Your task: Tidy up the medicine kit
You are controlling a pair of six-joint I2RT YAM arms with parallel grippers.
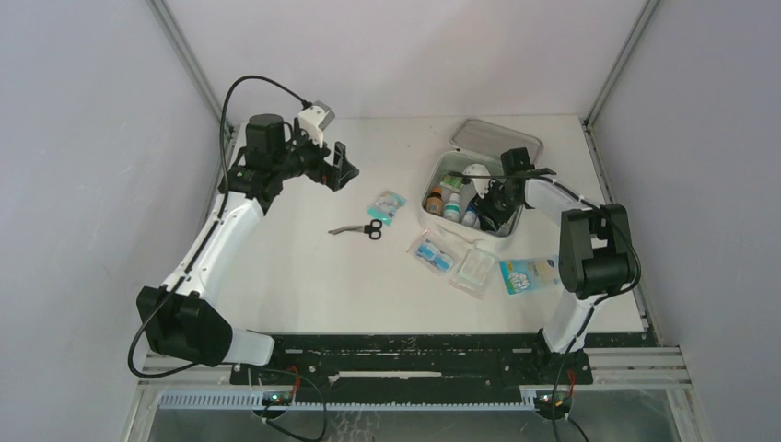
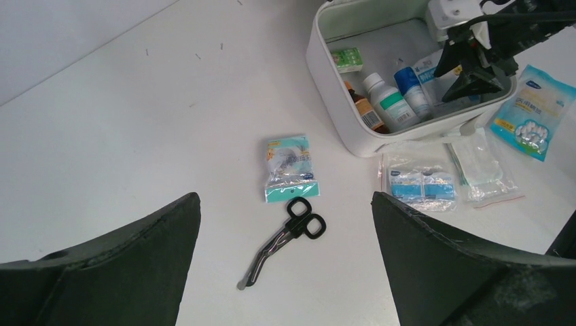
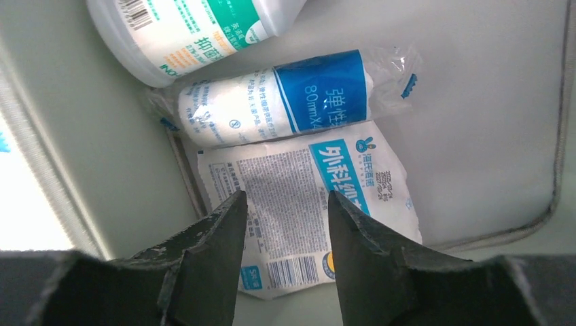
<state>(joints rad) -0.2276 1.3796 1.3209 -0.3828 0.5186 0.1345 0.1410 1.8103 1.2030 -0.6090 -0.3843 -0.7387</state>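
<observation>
Closest to us, a blue bag [image 1: 530, 273], some clear packets [image 1: 433, 251] and the scissors [image 1: 361, 229] lie loose on the table [image 1: 295, 276], outside the medicine kit [image 2: 331, 102]. The kit sits open at the far right, with its lid [image 1: 502, 138] tipped back.

What could go wrong? The right gripper [image 3: 286, 197] is down inside the kit, just over a white packet [image 3: 353, 183]. We think a crooked move could bump the bottles [image 2: 390, 102] beside it and tip them, or drag the packet out.

Its fingers stand about half apart. We see nothing between them. We cannot tell if they touch the packet. The left gripper [image 1: 343, 168] hangs over the far left of the table, wide open and empty.
</observation>
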